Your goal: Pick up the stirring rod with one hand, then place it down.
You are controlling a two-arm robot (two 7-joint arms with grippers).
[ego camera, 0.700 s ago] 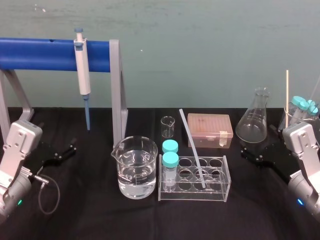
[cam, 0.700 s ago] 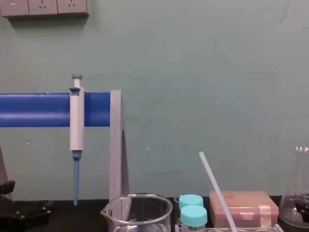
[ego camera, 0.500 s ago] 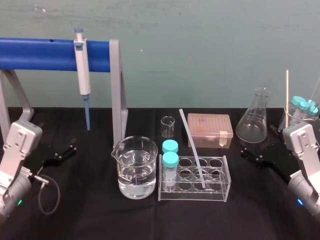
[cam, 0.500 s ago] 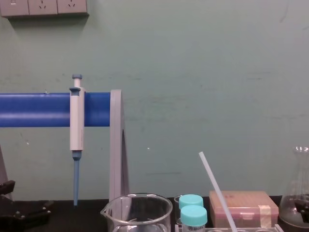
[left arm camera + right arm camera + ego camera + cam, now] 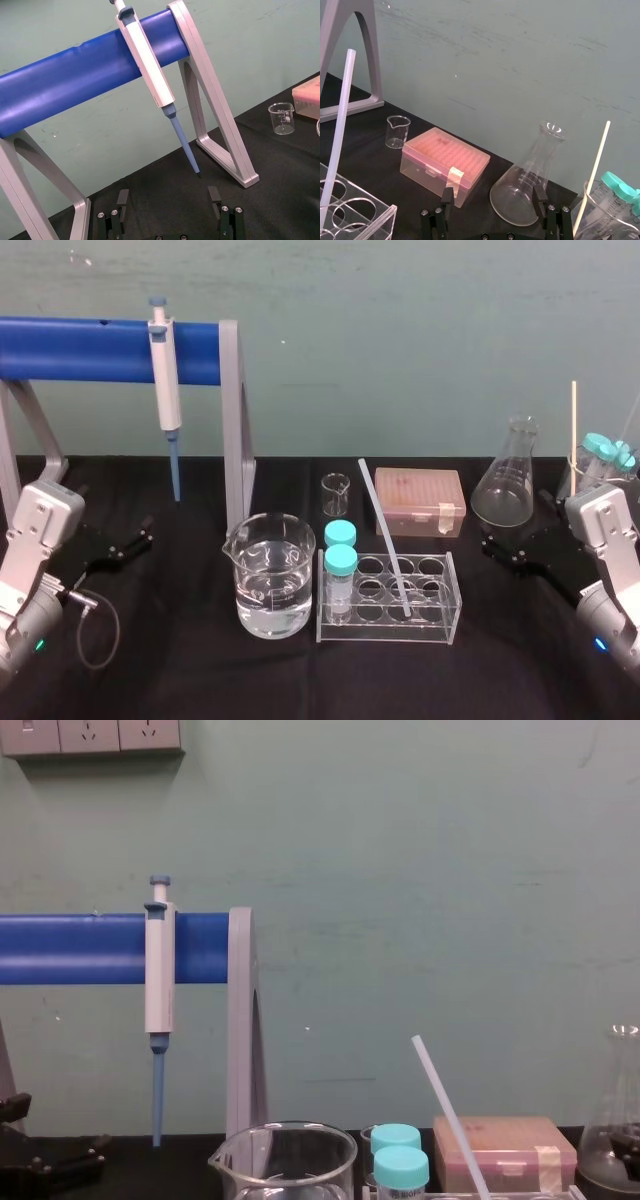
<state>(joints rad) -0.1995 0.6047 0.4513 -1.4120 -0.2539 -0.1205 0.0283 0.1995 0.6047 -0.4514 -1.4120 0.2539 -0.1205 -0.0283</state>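
The stirring rod (image 5: 385, 537), a thin translucent white rod, leans tilted in a clear test tube rack (image 5: 440, 625) at the table's middle, its top end pointing back and left. The rod (image 5: 450, 1115) rises above the rack in the chest view, and it (image 5: 337, 135) stands at the edge of the right wrist view. My right gripper (image 5: 515, 532) rests low at the table's right, open and empty, well clear of the rod; its black fingers (image 5: 447, 197) frame a flask. My left gripper (image 5: 140, 537) sits open and empty at the far left, its fingers (image 5: 122, 200) wide apart.
A water-filled beaker (image 5: 268, 575) stands left of the rack, with two teal-capped tubes (image 5: 340, 558) in the rack. Behind are a small beaker (image 5: 336, 494), a pink tip box (image 5: 420, 500) and a conical flask (image 5: 510, 485). A pipette (image 5: 165, 380) hangs on the blue stand (image 5: 80, 348).
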